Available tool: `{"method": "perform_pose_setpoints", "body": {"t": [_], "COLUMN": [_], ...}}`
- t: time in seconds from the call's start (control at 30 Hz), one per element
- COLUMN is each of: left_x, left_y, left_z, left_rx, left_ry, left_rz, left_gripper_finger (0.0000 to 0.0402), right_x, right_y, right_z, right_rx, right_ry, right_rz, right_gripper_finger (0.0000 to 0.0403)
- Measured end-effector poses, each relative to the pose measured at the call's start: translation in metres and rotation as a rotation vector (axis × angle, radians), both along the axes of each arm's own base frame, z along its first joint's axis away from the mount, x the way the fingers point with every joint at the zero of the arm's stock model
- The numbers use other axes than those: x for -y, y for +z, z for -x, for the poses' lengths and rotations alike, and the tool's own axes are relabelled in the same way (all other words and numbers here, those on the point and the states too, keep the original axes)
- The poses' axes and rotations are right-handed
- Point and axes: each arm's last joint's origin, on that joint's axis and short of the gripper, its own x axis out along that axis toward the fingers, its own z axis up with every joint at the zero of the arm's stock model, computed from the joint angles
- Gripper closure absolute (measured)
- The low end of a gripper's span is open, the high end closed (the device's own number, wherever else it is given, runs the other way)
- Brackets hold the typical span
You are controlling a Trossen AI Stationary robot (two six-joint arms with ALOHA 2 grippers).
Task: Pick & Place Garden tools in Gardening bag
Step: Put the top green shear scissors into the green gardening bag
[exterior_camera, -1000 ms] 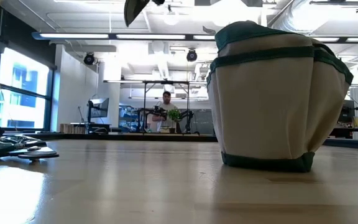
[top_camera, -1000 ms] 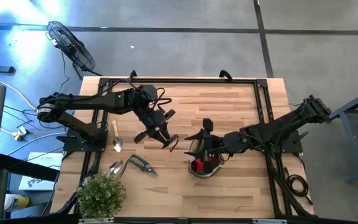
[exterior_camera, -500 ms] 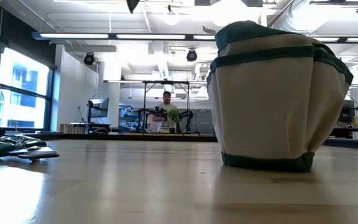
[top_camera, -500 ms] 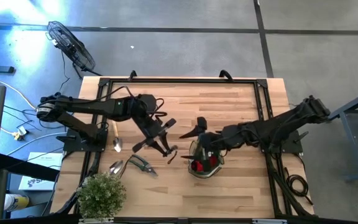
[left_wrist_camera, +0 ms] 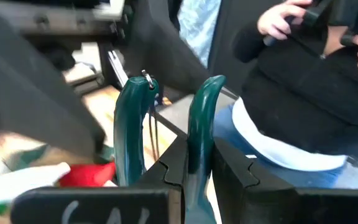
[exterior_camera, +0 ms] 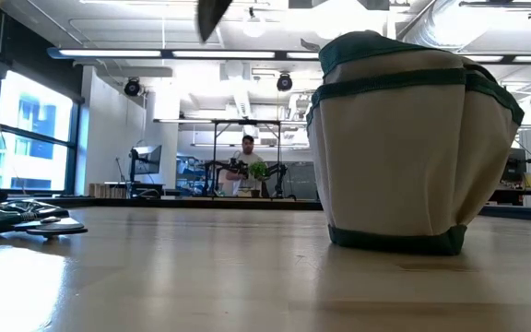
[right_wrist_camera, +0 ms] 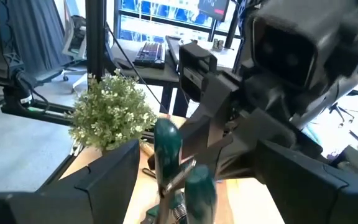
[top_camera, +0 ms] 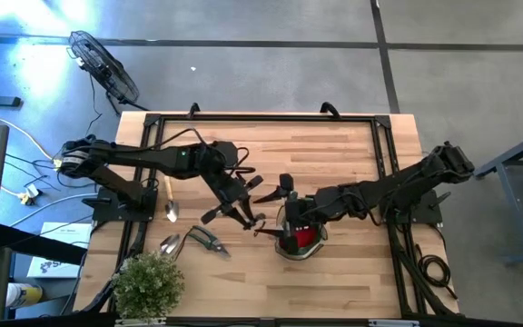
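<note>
Held high near the gardening bag (top_camera: 298, 243), left tool (top_camera: 243, 215) gripping green-handled pruners (left_wrist_camera: 166, 134).

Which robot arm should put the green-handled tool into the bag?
Right. The left arm's fingers already clamp the green-handled tool beside the bag. The right arm's fingers are open around the handles, holding nothing.

Green-handled pruners held up between two claws

The right claw (right_wrist_camera: 185, 193) frames the scene with its dark fingers (right_wrist_camera: 104, 180) spread wide at four and eight o'clock; between them stand the pruners (right_wrist_camera: 179, 168), two green handles upright. The left claw (right_wrist_camera: 225, 140) reaches in from two o'clock and grips the pruners from behind. At nine o'clock a bushy potted plant (right_wrist_camera: 114, 115) sits on the wooden counter (right_wrist_camera: 123, 186).
</note>
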Motion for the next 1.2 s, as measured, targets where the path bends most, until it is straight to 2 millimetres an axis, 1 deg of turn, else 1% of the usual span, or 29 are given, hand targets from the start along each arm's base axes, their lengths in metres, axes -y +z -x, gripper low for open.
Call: {"method": "perform_pose_setpoints", "body": {"t": [0.67, 0.77, 0.87, 0.97, 1.2], "left_x": [0.0, 0.0, 0.0, 0.0, 0.0], "left_y": [0.001, 0.001, 0.001, 0.001, 0.001], "left_z": [0.0, 0.0, 0.0, 0.0, 0.0], "left_rx": [0.008, 0.008, 0.008, 0.008, 0.009], "left_ry": [0.0, 0.001, 0.002, 0.005, 0.001], "left_rz": [0.0, 0.0, -0.001, -0.001, 0.0], "left_gripper_finger": [0.0364, 0.0364, 0.0364, 0.0364, 0.0364], "right_x": [0.007, 0.007, 0.007, 0.007, 0.007], "right_y": [-0.007, -0.008, -0.01, -0.011, -0.011], "right_z": [-0.001, -0.001, -0.001, 0.0, 0.0], "right_rx": [-0.07, -0.081, -0.105, -0.113, -0.116], "right_ry": [-0.029, -0.029, -0.036, -0.035, -0.021], "right_rz": [-0.007, -0.003, 0.005, 0.008, 0.013], "right_gripper_finger": [0.0092, 0.0099, 0.0126, 0.0168, 0.0299]}}
